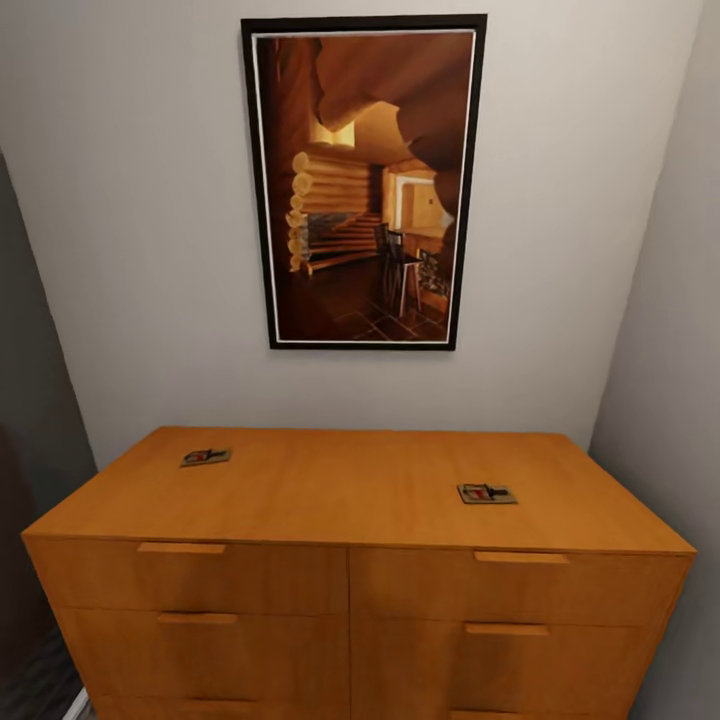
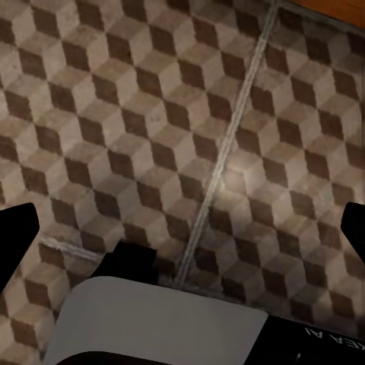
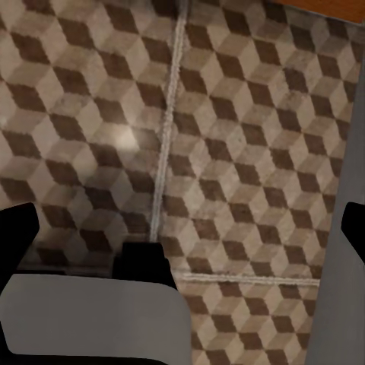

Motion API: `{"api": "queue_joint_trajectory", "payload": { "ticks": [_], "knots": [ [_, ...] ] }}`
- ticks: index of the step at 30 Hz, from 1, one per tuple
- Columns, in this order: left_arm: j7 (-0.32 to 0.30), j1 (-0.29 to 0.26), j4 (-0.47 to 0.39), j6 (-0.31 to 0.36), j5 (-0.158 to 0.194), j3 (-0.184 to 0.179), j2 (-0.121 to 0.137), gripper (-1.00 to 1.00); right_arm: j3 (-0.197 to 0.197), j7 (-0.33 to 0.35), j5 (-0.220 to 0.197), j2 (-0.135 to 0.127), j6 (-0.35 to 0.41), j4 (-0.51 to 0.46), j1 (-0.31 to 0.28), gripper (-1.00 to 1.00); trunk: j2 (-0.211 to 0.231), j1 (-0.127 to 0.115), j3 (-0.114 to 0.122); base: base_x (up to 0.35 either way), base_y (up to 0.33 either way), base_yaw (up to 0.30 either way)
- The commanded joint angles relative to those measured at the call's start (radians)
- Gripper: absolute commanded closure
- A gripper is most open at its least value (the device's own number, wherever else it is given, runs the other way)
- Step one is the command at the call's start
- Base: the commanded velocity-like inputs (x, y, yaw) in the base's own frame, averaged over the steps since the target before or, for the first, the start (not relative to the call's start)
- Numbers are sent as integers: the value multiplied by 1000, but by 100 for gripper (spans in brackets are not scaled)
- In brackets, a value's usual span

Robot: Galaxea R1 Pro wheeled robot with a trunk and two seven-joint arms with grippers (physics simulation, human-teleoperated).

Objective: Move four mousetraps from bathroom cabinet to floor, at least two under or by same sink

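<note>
Two mousetraps lie flat on top of an orange wooden cabinet (image 1: 350, 505) in the head view, one near the back left (image 1: 206, 457) and one toward the right (image 1: 487, 493). Each is a small tan slab with dark and red marks. The sink is out of view. The bathroom floor (image 2: 152, 114), with its brown and cream cube tiles, lies below both wrist cameras (image 3: 251, 152). My left gripper (image 2: 182, 228) is open, its black fingertips wide apart with nothing between them. My right gripper (image 3: 182, 228) is open and empty as well.
The cabinet has several drawers with wooden pulls and stands against a pale wall. A framed picture (image 1: 365, 185) hangs above it. Grey walls close in on both sides. A grey wall strip (image 3: 346, 152) runs beside my right gripper, and the cabinet's orange edge (image 2: 334, 6) lies ahead.
</note>
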Motion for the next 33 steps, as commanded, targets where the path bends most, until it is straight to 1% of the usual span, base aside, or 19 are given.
{"api": "queue_joint_trajectory", "payload": {
  "ticks": [1, 33],
  "knots": [
    [4, -1, 0, -3, 6, -9, 0, -100, 5, -5, 6, 0, -2, 3, -1, -100, -1, 0, -1, 89, 0, 0],
    [4, -1, 1, -3, 7, -9, 0, -100, 5, -5, 6, 0, -1, 3, -1, -100, -1, 0, -1, 12, 0, 0]
  ]
}}
